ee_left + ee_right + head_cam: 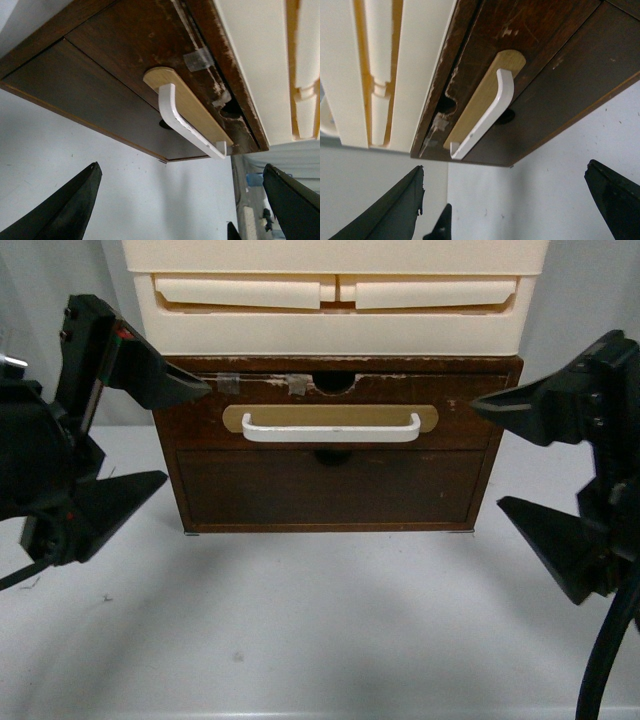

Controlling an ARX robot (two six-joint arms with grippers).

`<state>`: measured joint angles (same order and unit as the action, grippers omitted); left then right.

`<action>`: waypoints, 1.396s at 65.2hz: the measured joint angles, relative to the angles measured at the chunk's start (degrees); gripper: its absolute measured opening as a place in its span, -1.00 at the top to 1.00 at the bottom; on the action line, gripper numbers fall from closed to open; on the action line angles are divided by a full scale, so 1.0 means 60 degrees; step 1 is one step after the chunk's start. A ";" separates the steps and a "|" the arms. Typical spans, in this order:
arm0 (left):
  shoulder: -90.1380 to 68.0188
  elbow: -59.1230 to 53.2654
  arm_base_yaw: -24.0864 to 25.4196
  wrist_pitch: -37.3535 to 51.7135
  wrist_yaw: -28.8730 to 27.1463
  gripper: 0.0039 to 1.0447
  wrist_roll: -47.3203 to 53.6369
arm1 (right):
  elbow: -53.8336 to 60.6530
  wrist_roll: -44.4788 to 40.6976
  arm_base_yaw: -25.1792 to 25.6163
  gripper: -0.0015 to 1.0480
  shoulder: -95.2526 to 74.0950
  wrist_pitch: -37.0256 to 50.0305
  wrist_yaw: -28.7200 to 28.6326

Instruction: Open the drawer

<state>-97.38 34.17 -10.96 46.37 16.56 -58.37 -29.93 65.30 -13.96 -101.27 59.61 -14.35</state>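
The drawer (330, 400) is the upper dark brown front of a small wooden chest, shut, with a white bar handle (330, 428) on a tan oval plate, a semicircular top notch and tape bits. It also shows in the left wrist view (130, 45) and the right wrist view (535, 35). My left gripper (150, 435) is open, off the chest's left side, holding nothing. My right gripper (515, 455) is open, off the chest's right side, holding nothing. Neither touches the handle.
A plain dark brown handleless panel (325, 485) sits below the drawer. A cream plastic drawer unit (335, 295) stands on top of the chest. The chest rests on a white table (320, 630) against a pale wall.
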 joint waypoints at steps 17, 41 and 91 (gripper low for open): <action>-0.1861 0.1096 -0.0273 0.0940 0.0080 -0.88 -0.1530 | -0.1861 0.0954 -0.0437 -0.87 -0.1832 0.0058 0.0878; -0.3002 0.2262 -0.0346 0.1060 0.0288 -0.88 -0.1993 | -0.3300 0.1016 -0.0688 -0.87 -0.3060 -0.0346 0.1362; -0.3683 0.3187 -0.0328 0.0750 0.0299 0.28 -0.2211 | -0.4554 0.0925 -0.0922 0.22 -0.3712 -0.0907 0.1942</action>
<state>-119.48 53.30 -12.93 50.87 18.35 -71.64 -57.25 70.85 -19.49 -123.55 54.17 -2.70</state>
